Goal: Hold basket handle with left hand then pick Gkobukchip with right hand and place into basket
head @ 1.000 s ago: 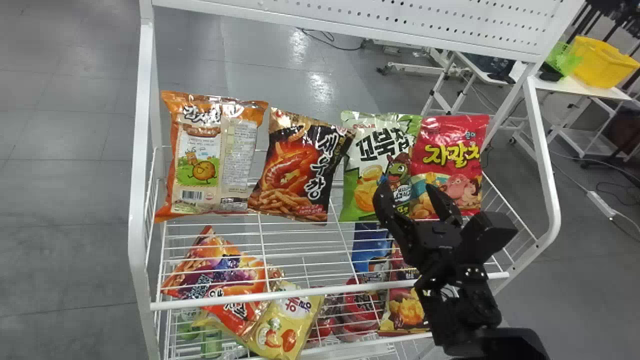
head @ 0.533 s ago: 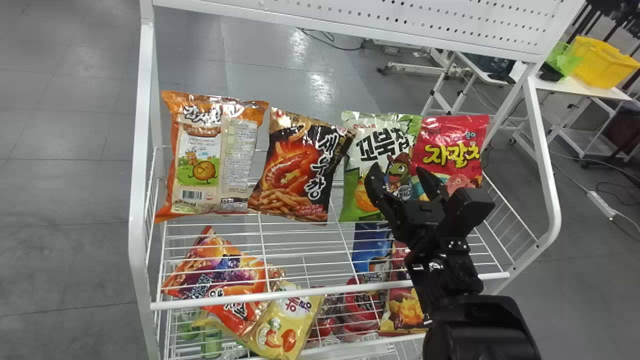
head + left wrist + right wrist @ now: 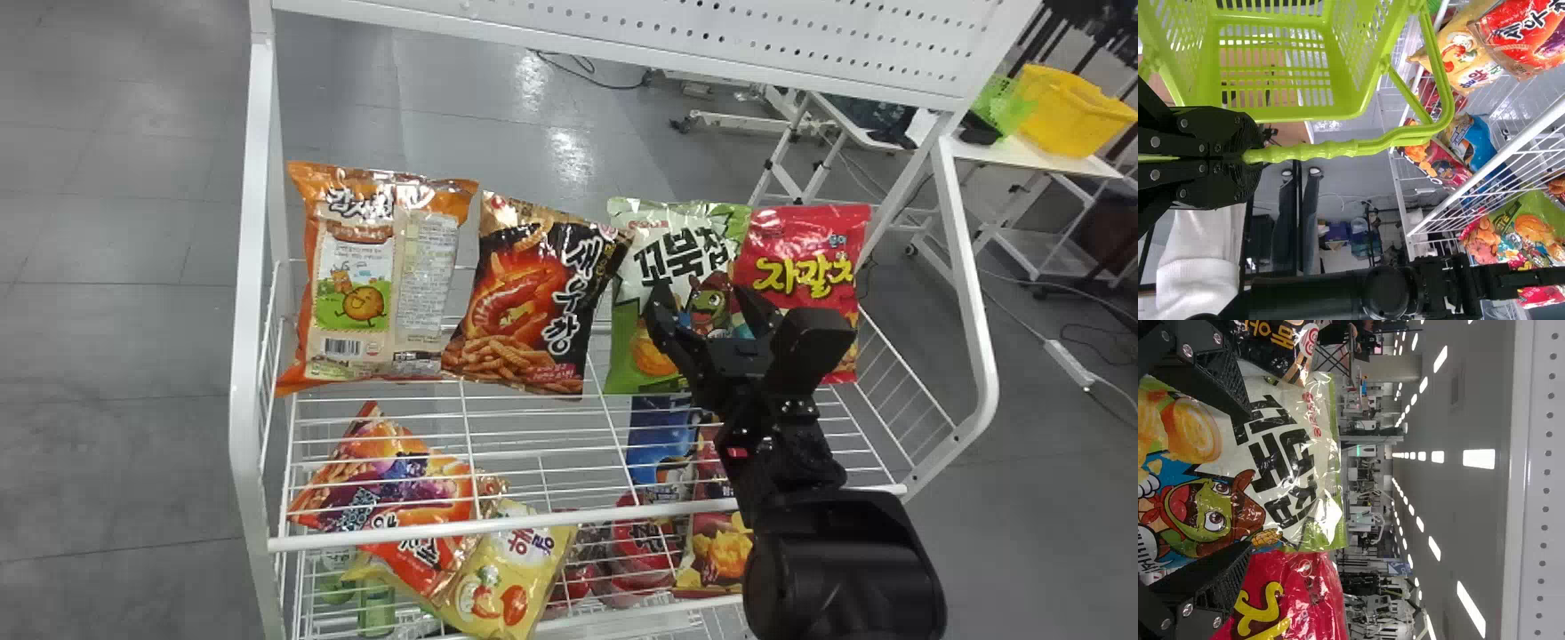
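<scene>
I find left gripper (image 3: 1248, 157) closed on basket handle (image 3: 1338, 149); right gripper (image 3: 701, 300) before Gkobukchip (image 3: 680, 233) — fingers spread wide, nothing held — bag on upper shelf (image 3: 622, 513), beside red bag (image 3: 800, 240)

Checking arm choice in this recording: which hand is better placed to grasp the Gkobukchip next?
Right, I'd judge. The right hand is open in front of the Gkobukchip, while the left hand is closed on the handle, so seems committed to the basket.
</scene>
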